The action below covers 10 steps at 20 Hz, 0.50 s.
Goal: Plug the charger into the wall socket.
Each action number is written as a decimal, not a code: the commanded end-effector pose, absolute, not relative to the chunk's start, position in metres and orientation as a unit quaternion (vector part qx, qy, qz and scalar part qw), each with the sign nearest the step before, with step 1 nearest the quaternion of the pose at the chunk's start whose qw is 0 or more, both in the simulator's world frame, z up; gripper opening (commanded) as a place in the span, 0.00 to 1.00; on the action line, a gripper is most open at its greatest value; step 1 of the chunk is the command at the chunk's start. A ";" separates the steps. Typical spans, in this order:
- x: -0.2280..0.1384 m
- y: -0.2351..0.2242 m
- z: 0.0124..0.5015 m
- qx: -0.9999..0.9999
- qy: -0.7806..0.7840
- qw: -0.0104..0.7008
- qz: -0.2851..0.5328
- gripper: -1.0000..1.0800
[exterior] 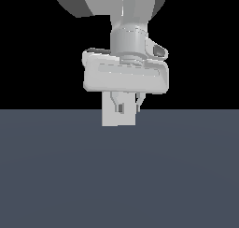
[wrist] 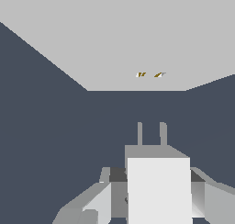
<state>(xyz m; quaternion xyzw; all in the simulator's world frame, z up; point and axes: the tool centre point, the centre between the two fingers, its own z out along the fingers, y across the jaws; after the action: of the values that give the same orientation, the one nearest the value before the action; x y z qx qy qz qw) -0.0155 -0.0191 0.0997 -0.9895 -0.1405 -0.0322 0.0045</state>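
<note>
While my gripper [wrist: 158, 191] pinches the charger [wrist: 158, 191] between its two fingers [wrist: 92, 202], the block sits upright in my grasp, a plain pale-grey box with flat matte faces and two thin grey prongs [wrist: 151, 133] rising from the end that faces the wall socket [wrist: 114, 30]. Between the prongs and the socket lies only a strip of dark slate floor [wrist: 55, 126], smooth and untextured, so nothing stands in the way. Seen from the wrist view, the socket is a broad flat light-grey plate with two tiny yellow-orange dots [wrist: 150, 75] at its centre, roughly in line with the prongs but still apart from them. From the exterior view the socket can be seen as a pale-grey plate; that camera shows my rounded glossy hand [exterior: 125, 77] and the fingers just below it, in front of the plate.
</note>
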 end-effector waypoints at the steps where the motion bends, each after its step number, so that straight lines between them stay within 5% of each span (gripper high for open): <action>1: -0.011 -0.018 0.100 -0.990 -0.141 0.004 -0.032 0.00; 10: 0.018 -0.009 0.100 -0.989 -0.141 0.004 -0.032 0.00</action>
<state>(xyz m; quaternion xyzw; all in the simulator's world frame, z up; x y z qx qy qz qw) 0.0134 -0.0103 0.0997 -0.9895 -0.1409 -0.0322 0.0045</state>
